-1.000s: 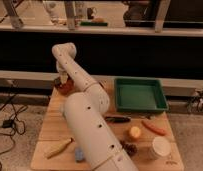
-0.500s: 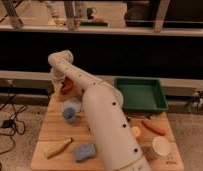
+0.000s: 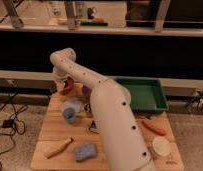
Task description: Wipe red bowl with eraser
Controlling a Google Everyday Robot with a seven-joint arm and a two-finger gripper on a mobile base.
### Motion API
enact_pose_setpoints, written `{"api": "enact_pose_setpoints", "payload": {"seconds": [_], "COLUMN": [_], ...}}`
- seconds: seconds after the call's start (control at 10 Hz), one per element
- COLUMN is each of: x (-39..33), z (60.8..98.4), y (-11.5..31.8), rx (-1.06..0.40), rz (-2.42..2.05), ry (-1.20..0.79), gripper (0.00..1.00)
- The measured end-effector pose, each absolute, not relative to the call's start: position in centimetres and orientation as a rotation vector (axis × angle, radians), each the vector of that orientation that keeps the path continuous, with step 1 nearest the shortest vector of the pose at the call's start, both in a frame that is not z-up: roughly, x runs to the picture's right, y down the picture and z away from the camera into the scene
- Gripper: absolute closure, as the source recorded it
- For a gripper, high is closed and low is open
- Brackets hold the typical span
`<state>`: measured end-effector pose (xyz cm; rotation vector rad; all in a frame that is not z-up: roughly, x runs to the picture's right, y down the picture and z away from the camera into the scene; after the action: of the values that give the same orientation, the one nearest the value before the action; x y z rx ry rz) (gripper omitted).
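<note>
The red bowl [image 3: 69, 86] sits at the back left corner of the wooden table [image 3: 47, 127], partly covered by my wrist. My white arm rises from the lower right, bends at an elbow above the bowl and comes down onto it. The gripper [image 3: 62, 84] is at the bowl's left rim, shut. The eraser is hidden; I cannot tell whether it is in the gripper.
A pale blue cup [image 3: 71, 110] stands in front of the bowl. A blue sponge [image 3: 86, 151] and a pale yellow banana-like piece [image 3: 59, 148] lie at the front. Right of my arm are a green tray [image 3: 143, 93], an orange carrot-like piece [image 3: 154, 127] and a white cup [image 3: 161, 147].
My forearm has swung toward the right, uncovering the blue cup and the sponge. The gripper has stayed at the red bowl, shifting only slightly sideways.
</note>
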<state>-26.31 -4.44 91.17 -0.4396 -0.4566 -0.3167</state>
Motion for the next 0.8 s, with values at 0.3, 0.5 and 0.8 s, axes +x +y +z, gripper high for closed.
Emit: {"api": "enact_pose_setpoints", "payload": {"seconds": [0.3,0.5,0.8], "x": [-24.0,-22.3,-23.4], "z": [91.9,93.6,95.7], "y": [-5.4,-6.1,-6.7], "rx": [-0.443,-0.456,-0.469], "rz": [-0.3,-0.283,-0.283], "ry": [-0.408,-0.363,-0.346], "gripper": [1.0,1.0,1.0]}}
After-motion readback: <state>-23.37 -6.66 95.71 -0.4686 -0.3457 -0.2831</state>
